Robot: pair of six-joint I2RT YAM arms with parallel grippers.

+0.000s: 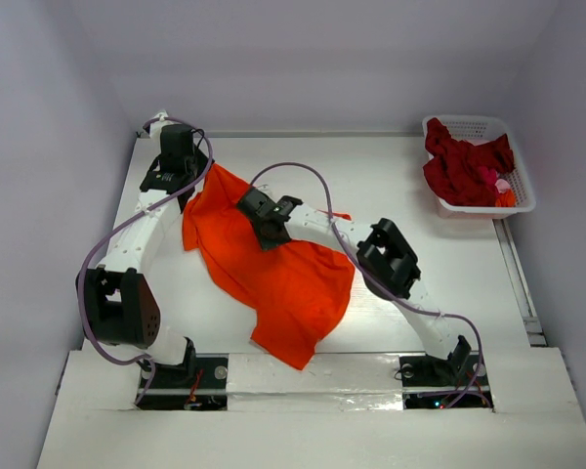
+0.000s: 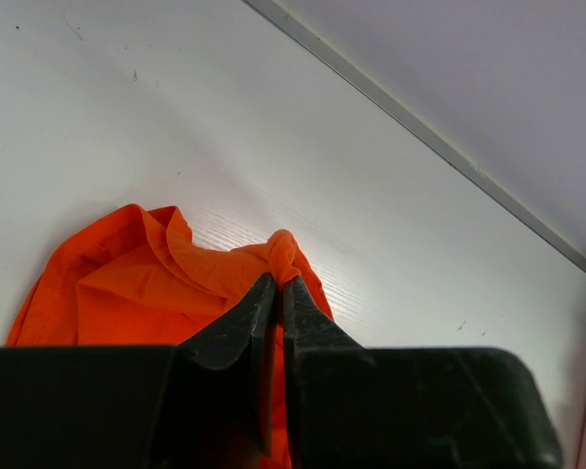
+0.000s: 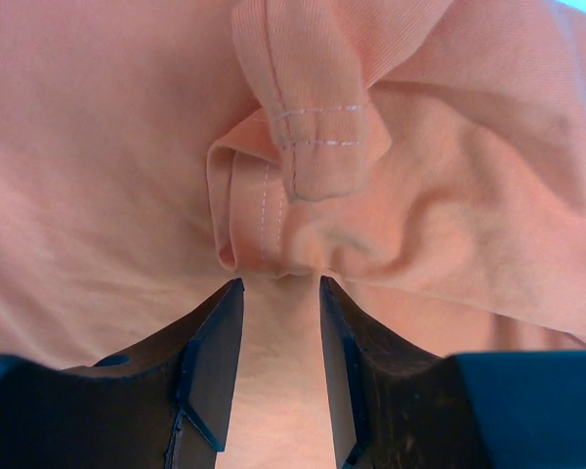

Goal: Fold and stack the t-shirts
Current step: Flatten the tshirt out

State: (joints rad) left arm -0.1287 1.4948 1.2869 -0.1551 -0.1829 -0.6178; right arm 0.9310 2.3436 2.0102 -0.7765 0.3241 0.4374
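So the left gripper is clamped tight on a pinched-up fold of the bright orange cotton t-shirt, with cloth squeezed between the two black fingers. The rest of that shirt trails toward the near edge and to the right of it, lying on the white table.

The right gripper is pressed down on the middle of the same shirt with its jaws parted about halfway and nothing pinched. A bunched-up wad with a stitched hem sits right at its fingertips, touching or very nearly so.

As for room, the left gripper has only a short stretch of bare table ahead before the metal edge strip and the wall. The right gripper has open table off to its right. Far beyond that, in the back corner, is the white latticed plastic basket with the dark red shirts heaped inside.
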